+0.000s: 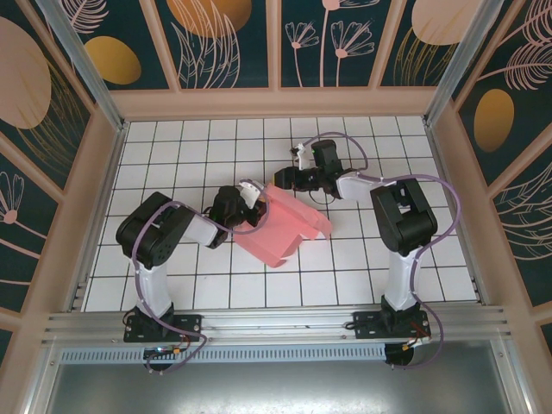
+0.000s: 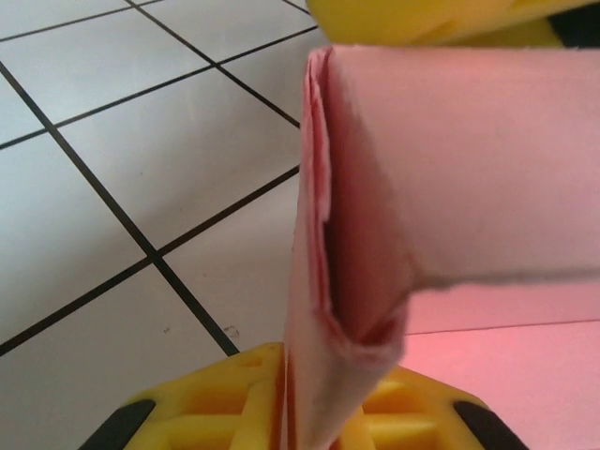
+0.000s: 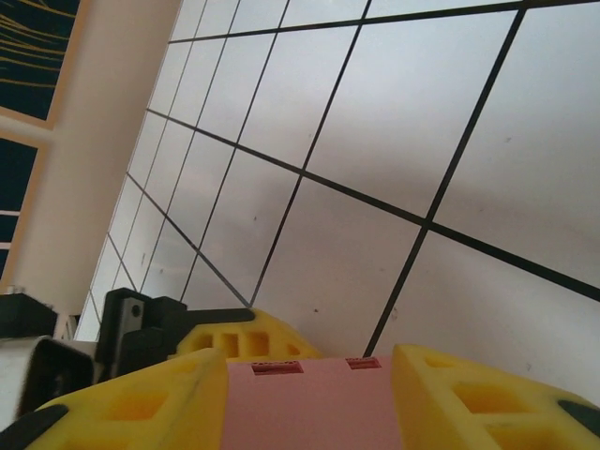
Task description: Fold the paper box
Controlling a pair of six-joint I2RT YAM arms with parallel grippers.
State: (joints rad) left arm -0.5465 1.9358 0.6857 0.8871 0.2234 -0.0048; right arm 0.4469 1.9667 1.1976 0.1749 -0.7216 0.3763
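Wide shot first: the white tiled table (image 1: 172, 172) with its black grid, and sitting mid-table, skewed to the tiles, is the pink thin-card paper box (image 1: 280, 228), half formed, one wall raised on its right side. It looks close to square from above, the slightly longer side running far-left to near-right. The box lies between the two black arms, and both are on it at the far end. The left gripper (image 1: 248, 200) is on the far-left edge, so the card spreads away to its right. The right gripper (image 1: 283, 179) is at the far corner, so the card lies toward the near side of it. Neither is clearly nearer. Up close, the left one's yellow fingers (image 2: 216, 403) are pinching a doubled fold of card that stands upright. The right one's yellow fingers (image 3: 141, 403) sit apart with pink card filling the gap, and I can't tell whether they press it.
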